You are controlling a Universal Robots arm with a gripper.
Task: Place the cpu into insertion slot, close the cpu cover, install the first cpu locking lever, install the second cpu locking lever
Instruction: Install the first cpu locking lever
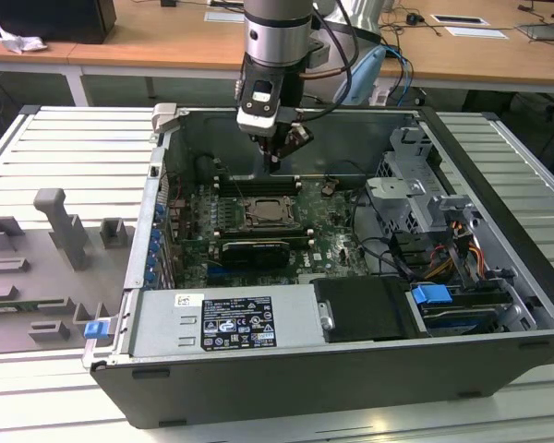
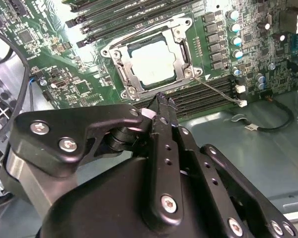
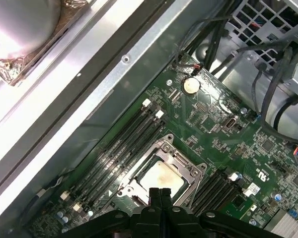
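Note:
The cpu [image 2: 151,62] lies in the insertion slot [image 1: 263,214] on the green board, its pale metal face showing through the window of the cpu cover [image 2: 181,49]. The silver cover frame lies flat around the chip in both wrist views. A thin metal rod [image 2: 218,91] angles out from one corner of the frame over the memory slots. My gripper [image 1: 275,164] hangs above the board just behind the socket, toward the case's back wall. Its fingers are shut with nothing between them, and the tips [image 3: 159,192] overlap the socket's edge in the first wrist view, where the cpu [image 3: 161,178] also shows.
Long black memory slots [image 3: 124,144] flank the socket. A black card [image 1: 249,251] lies in front of it. A drive cage [image 1: 415,185] with cables fills the exterior view's right, and the power supply [image 1: 222,318] sits along the front. Grey fixtures [image 1: 65,231] stand outside the case.

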